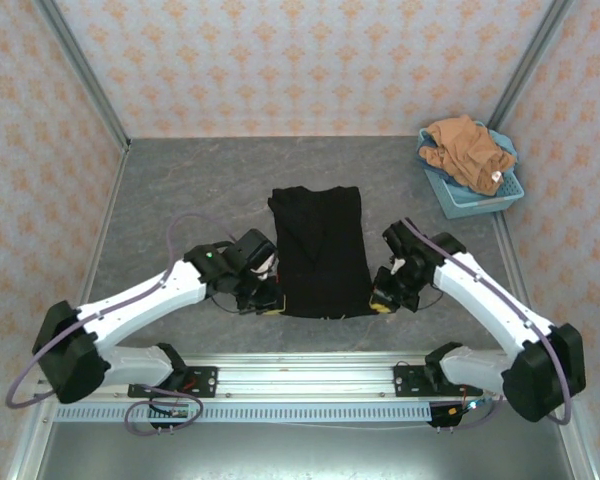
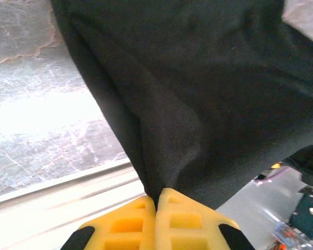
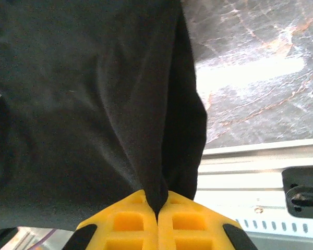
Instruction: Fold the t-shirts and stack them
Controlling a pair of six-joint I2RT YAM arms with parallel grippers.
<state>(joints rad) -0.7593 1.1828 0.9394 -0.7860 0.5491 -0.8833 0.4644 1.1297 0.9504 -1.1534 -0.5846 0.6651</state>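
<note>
The black t-shirt [image 1: 320,250] is a broad rectangle with its near end held up off the grey table, plain side up, running from the middle toward the near edge. My left gripper [image 1: 270,300] is shut on its near left corner, and the yellow pads [image 2: 130,224] pinch black cloth [image 2: 198,94] that slopes down and away from them. My right gripper [image 1: 378,298] is shut on the near right corner, the cloth [image 3: 94,94] clamped between its yellow pads [image 3: 188,224]. The orange-brown t-shirt [image 1: 468,150] sits crumpled in the light-blue basket [image 1: 470,200] at the far right.
The metal rail [image 1: 300,385] runs along the near table edge in front of both grippers. Patterned walls close the table on three sides. Bare grey tabletop [image 1: 180,190] lies left and behind the black shirt.
</note>
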